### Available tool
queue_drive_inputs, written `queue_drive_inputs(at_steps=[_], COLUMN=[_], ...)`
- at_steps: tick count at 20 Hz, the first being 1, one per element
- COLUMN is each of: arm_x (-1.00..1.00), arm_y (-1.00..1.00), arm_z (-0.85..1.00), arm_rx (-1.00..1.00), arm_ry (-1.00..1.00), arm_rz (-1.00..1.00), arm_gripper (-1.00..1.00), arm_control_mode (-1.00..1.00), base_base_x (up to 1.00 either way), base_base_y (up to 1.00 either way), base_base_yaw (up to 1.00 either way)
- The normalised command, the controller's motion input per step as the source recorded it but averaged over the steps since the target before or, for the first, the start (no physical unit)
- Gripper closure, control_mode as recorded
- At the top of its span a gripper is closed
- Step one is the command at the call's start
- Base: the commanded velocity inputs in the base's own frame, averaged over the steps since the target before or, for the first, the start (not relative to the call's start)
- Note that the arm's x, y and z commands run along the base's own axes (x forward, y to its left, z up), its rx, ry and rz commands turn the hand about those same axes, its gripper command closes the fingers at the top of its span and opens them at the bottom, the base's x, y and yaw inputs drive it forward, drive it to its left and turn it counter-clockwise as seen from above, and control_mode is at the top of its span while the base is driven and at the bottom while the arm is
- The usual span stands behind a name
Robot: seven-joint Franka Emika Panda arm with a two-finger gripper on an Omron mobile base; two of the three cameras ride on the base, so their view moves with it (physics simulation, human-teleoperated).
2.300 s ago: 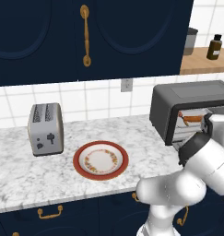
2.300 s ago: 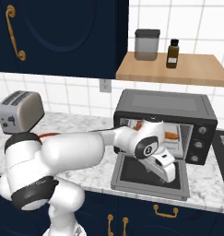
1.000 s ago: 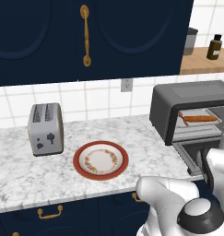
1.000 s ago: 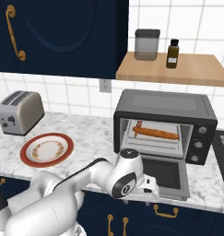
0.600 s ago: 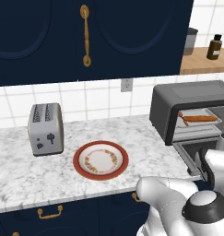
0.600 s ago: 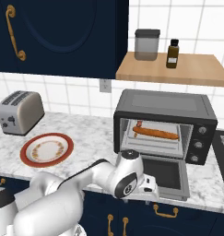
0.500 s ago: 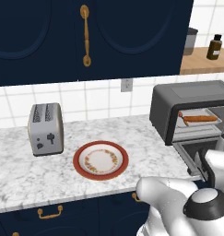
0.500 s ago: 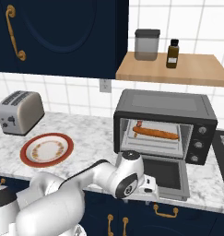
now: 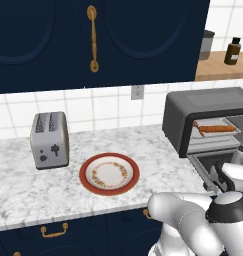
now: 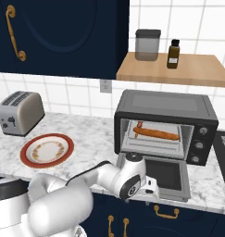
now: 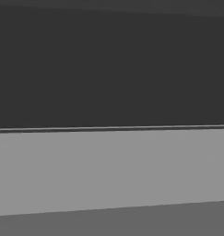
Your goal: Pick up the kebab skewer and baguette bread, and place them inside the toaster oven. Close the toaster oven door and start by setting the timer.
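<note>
On the marble bench (image 9: 23, 195), going from the left, a silver toaster (image 9: 49, 139) stands at about 9 o'clock of the left base view, and just right of it, apart from it, lies a red-rimmed plate (image 9: 109, 174) with nothing on it. Further right stands the toaster oven (image 10: 165, 125), at 3 o'clock of this view, and its toaster oven door (image 10: 153, 176) hangs down flat and open over the bench edge. Inside, on the rack, the baguette bread (image 10: 156, 134) lies across, and the kebab skewer (image 10: 139, 125) is behind its left end, only partly visible. The white arm bends low in front of the door, and the fingers (image 10: 151, 186) are at its front edge, under it; they are spread wide and hold nothing. On the wooden shelf (image 10: 178, 68) at about 1 o'clock of the right base view stand a grey canister (image 10: 147, 45) and a brown bottle (image 10: 173, 53)
</note>
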Motion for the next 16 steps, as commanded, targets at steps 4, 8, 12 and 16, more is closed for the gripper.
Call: queue_drive_inputs(at_steps=[4, 8, 12, 16], arm_x=[0.41, 0.49, 0.81, 0.96], arm_y=[0.07, 0.16, 0.25, 0.34], arm_z=[0.0, 0.04, 0.28, 0.49], arm_rx=[0.01, 0.01, 0.0, 0.0], arm_ry=[-0.11, -0.16, -0.21, -0.24], arm_rz=[-0.04, -0.03, -0.03, -0.06], arm_gripper=[-1.0, -1.0, -1.0, -1.0], arm_control_mode=[-1.0, -1.0, -1.0, -1.0], base_base_x=[0.0, 0.0, 0.0, 0.0], base_base_y=[0.0, 0.0, 0.0, 0.0], base_base_yaw=[0.0, 0.0, 0.0, 0.0])
